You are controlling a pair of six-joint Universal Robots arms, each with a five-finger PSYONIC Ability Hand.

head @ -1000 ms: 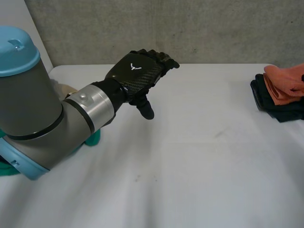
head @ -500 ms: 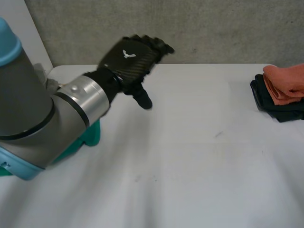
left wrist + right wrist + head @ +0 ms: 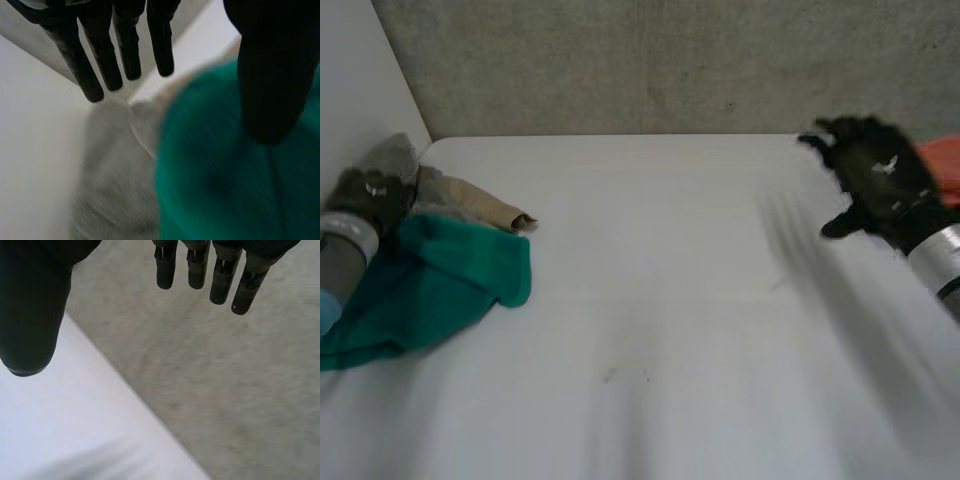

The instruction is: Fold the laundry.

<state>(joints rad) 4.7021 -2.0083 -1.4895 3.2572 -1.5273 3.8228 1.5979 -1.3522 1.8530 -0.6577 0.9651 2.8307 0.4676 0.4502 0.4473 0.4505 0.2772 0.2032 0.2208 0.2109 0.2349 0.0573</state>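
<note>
1. Taking the white table (image 3: 660, 300) in the head view as a clock face, the laundry lies in a loose, unfolded pile at about 9 o'clock, near the table's edge.
2. The pile has three pieces. A green cloth (image 3: 445, 275) is the nearest and largest. A beige cloth (image 3: 475, 203) touches it on the 12 o'clock side. A grey cloth (image 3: 392, 157) lies toward 10 o'clock, close to the corner.
3. The left hand (image 3: 362, 195) is over this pile, where the grey and the green cloth meet.
4. In the left wrist view its fingers (image 3: 127, 55) are straight and the thumb stands well apart from them. Nothing is held between them. The grey cloth is below the fingertips and the green cloth below the thumb. I cannot tell if the hand touches the cloth.
5. The right hand (image 3: 876, 172) is at about 2 o'clock, above the table, just in front of an orange cloth (image 3: 942, 155).
6. In the right wrist view its fingers (image 3: 197, 267) are also straight and spread from the thumb, with nothing in them. The table and the grey wall (image 3: 650, 60) are behind them.
</note>
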